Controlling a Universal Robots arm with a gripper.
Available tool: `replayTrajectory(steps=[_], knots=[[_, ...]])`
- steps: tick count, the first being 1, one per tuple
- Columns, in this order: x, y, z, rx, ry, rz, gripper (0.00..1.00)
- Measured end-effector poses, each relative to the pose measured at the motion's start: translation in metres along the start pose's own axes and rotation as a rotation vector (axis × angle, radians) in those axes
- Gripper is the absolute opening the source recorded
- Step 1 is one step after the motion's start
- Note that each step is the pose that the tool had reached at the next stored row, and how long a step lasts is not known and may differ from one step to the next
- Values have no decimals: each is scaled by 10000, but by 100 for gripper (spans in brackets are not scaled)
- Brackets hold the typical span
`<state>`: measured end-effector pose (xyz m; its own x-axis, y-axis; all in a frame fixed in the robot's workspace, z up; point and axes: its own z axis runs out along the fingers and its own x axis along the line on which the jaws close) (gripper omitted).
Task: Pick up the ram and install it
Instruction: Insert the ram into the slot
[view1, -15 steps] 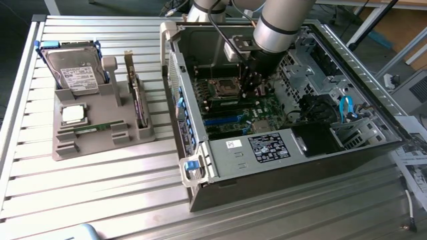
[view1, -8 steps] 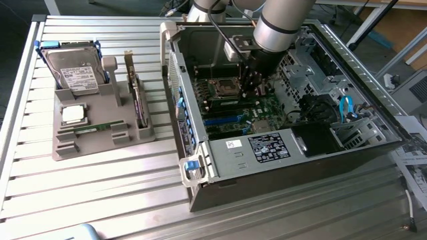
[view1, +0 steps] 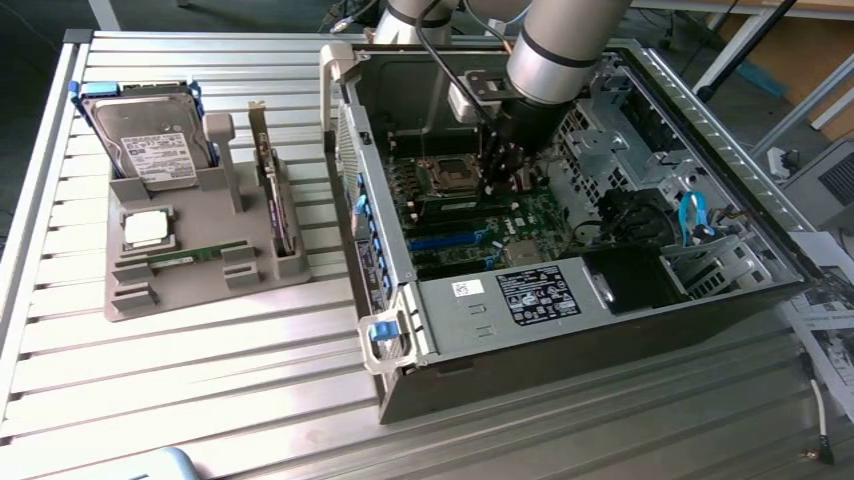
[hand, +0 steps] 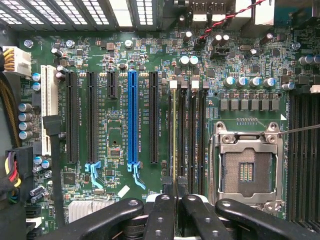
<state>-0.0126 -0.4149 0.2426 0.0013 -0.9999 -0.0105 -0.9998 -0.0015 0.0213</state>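
- Exterior view: arm (view1: 561, 40) reaches down into the open computer case (view1: 454, 310), which lies on its side on the slatted metal table (view1: 200, 400).
- Gripper (view1: 497, 180) sits low over the motherboard (view1: 534, 215), just beside the processor socket (view1: 447, 175), on the exterior view's right of it.
- On the exterior view's left, well apart from the case: grey tray (view1: 200, 290) holding a hard drive (view1: 154, 140), a square processor chip (view1: 144, 228), an upright expansion card (view1: 274, 190) and a spare green stick (view1: 187, 255) lying flat.
- Wrist view: gripper (hand: 176, 190) has its fingers (hand: 160, 215) drawn close together, pinching the ram (hand: 173, 130).
- The ram is seen edge-on as a thin green-yellow line and runs out from between the fingertips.
- It lies along the memory slot nearest the expansion slots, with the other memory slots (hand: 192, 130) just beside it toward the socket (hand: 247, 170).
- Whether the ram is fully seated cannot be told.
- A blue expansion slot (hand: 132, 117) runs parallel, near.
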Motion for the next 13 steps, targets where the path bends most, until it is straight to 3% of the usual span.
replayTrajectory(steps=[13], knots=[[0,24,1,121,-1,-3,12]])
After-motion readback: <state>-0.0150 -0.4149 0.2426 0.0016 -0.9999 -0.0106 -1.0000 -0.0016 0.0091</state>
